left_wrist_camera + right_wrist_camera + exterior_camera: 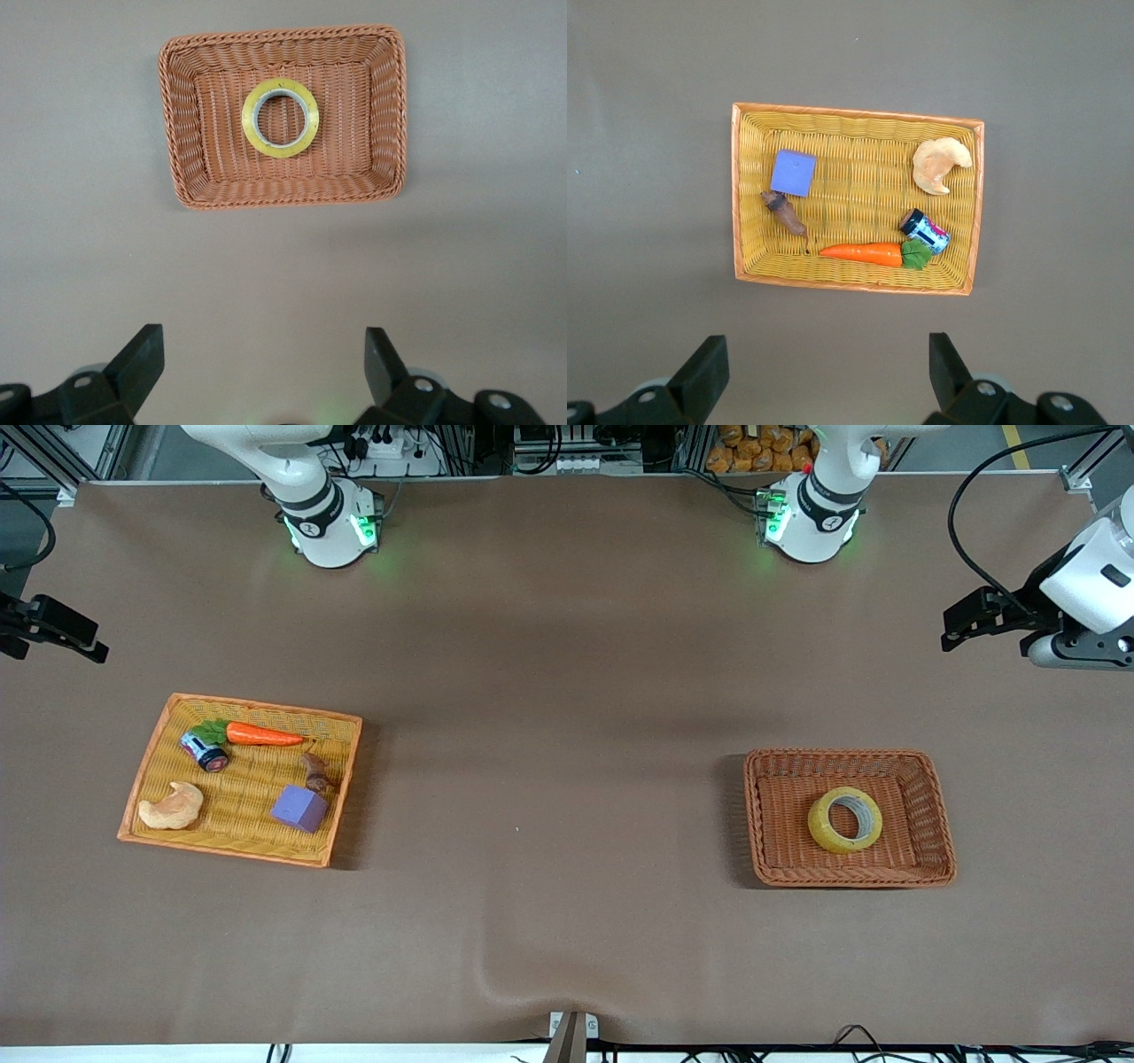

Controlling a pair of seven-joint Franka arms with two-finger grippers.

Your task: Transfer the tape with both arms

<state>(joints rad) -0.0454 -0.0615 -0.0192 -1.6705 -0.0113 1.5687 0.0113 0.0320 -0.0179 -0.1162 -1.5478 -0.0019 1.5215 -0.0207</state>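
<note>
The tape (845,819), a yellowish ring with a grey core, lies flat in the brown wicker basket (930,815) toward the left arm's end of the table; it also shows in the left wrist view as the tape (280,118). My left gripper (264,354) hangs open and empty high over bare table by that basket, and in the front view the left gripper (966,624) sits at the frame's edge. My right gripper (828,359) is open and empty too, high over the table beside the yellow tray (744,195); the right gripper (80,642) shows at the other edge.
The yellow tray (159,735) toward the right arm's end holds a carrot (261,734), a purple cube (299,808), a croissant (173,807), a small can (205,751) and a brown piece (315,772). Brown table cloth (549,779) spans between tray and basket.
</note>
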